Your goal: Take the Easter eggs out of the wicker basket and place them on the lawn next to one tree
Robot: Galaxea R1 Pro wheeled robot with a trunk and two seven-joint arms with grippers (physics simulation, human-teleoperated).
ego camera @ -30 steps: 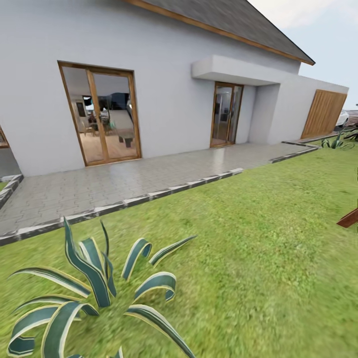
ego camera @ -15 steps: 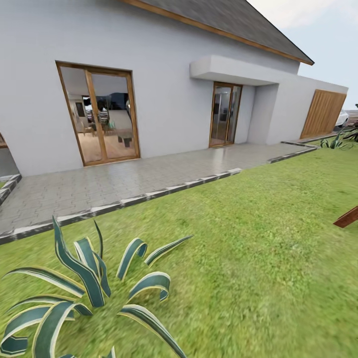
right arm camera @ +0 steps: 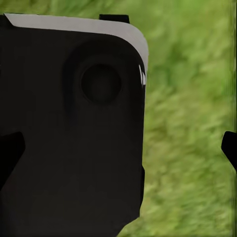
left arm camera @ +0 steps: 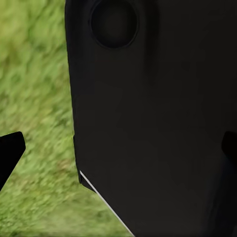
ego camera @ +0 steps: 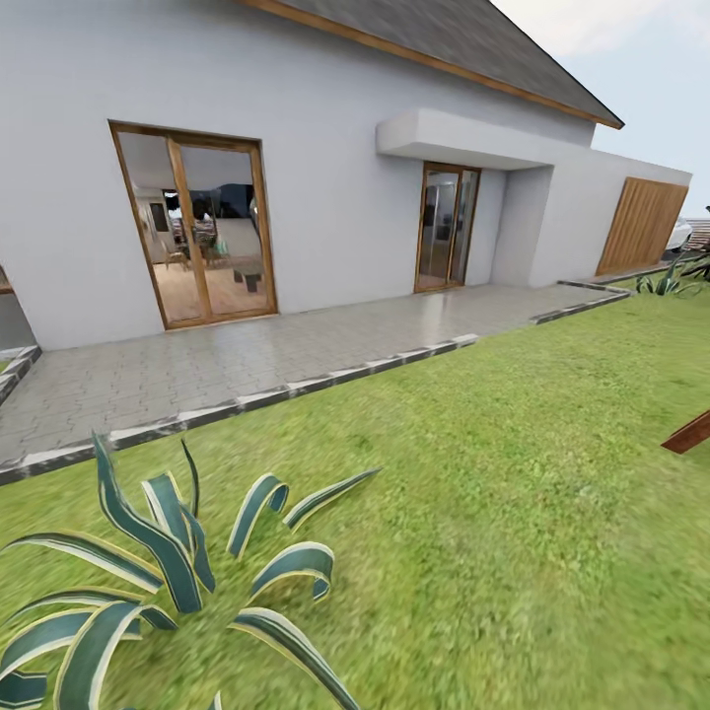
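Observation:
The lawn [ego camera: 513, 473] spreads in front of me, short mottled green grass running up to a paved terrace. The Easter eggs, the wicker basket and the tree are out of view. In the left wrist view my left gripper [left arm camera: 118, 148] is open, its dark fingertips [left arm camera: 7, 153] far apart at the picture's edges, over grass and a black part of my own body. In the right wrist view my right gripper [right arm camera: 118, 148] is likewise open with nothing between its fingertips [right arm camera: 229, 145].
A striped spiky plant [ego camera: 168, 582] stands close at the front left. A grey paved terrace [ego camera: 247, 360] with a stone kerb [ego camera: 296, 391] borders the white house [ego camera: 335, 197]. A brown slanted plank [ego camera: 690, 434] pokes in at the right edge. More spiky plants [ego camera: 671, 281] stand far right.
The whole head view has shifted slightly, so the camera has moved: the striped plant now sits a little further left and lower in the picture. Nothing else differs.

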